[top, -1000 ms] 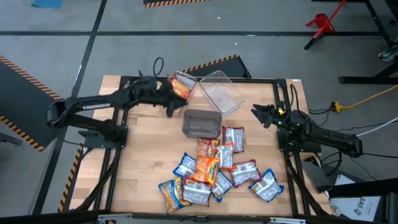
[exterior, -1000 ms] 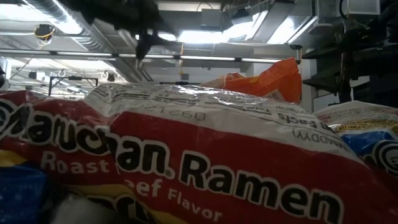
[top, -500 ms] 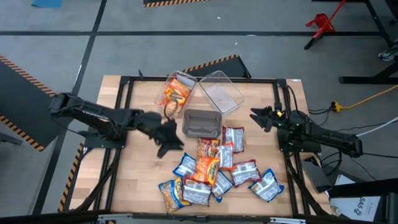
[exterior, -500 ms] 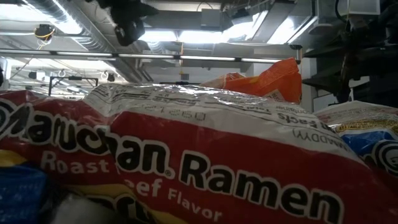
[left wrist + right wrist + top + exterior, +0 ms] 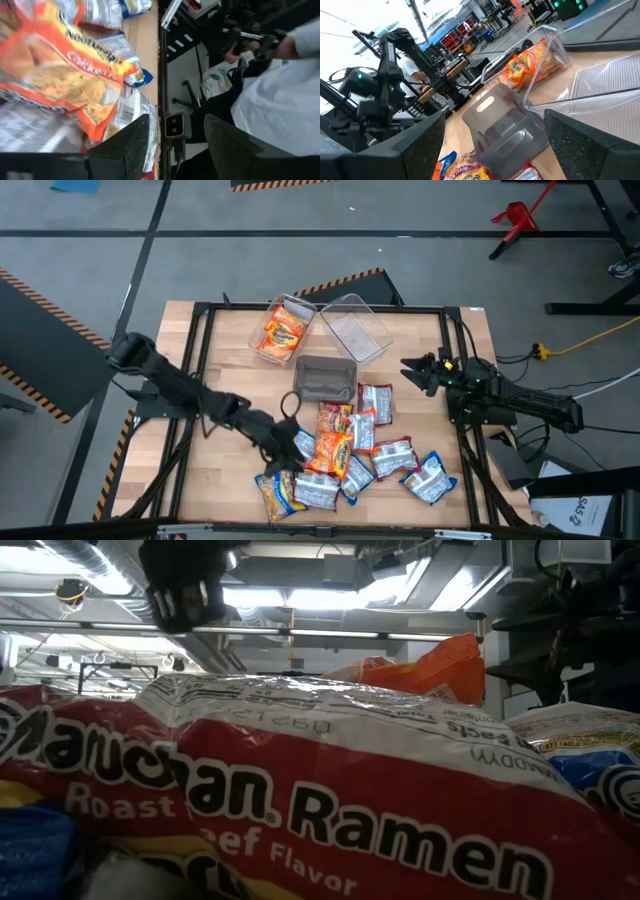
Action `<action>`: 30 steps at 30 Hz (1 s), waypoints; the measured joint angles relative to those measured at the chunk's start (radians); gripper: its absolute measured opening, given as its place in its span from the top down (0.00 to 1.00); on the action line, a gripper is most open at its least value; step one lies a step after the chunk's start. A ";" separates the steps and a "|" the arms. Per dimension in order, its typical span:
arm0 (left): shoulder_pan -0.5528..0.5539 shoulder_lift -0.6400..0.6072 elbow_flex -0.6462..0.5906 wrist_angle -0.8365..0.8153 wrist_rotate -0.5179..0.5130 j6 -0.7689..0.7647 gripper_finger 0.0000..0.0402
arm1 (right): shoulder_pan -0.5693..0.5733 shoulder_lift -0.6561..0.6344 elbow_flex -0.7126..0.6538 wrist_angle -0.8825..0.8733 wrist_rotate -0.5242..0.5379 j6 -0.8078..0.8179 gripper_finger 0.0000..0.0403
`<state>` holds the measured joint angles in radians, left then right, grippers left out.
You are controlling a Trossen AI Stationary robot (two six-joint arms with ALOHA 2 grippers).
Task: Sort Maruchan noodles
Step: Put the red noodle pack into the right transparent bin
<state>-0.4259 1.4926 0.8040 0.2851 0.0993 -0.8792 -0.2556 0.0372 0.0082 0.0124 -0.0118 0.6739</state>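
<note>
Orange, blue and red Maruchan noodles [image 5: 340, 450] lie heaped on the counter [image 5: 230, 380] in the high view, the left hand [image 5: 283, 452] at the pile's edge, the right hand [image 5: 415, 370] beside it, spread. An orange packet [image 5: 283, 330] sits in a clear bin [image 5: 268, 350]. Left wrist view: fingers [image 5: 135, 145] spread, empty, over a chicken packet [image 5: 75, 85].

On the light wood-grain table [image 5: 215, 455] with its black frame lie crinkly noodle packets [image 5: 340, 450] in orange-yellow, blue-and-white and red-and-white, while at 11 o'clock a clear bin [image 5: 268, 348] shows one orange-yellow packet [image 5: 284, 332] and the grey bin [image 5: 324, 379] stands centre.
</note>
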 joint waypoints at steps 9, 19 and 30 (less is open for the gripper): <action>-0.047 0.151 0.000 0.009 0.021 -0.252 0.51 | 0.000 0.000 0.000 0.000 0.001 -0.002 0.20; -0.107 0.213 0.000 -0.060 -0.139 -0.436 0.51 | 0.000 0.000 0.000 0.000 0.002 0.002 0.20; -0.083 0.311 0.000 0.041 -0.184 -0.450 0.51 | 0.000 0.000 0.000 0.000 0.002 0.001 0.20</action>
<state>-0.5087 1.8038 0.8040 0.3257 -0.0847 -1.3296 -0.2558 0.0372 0.0082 0.0128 -0.0101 0.6746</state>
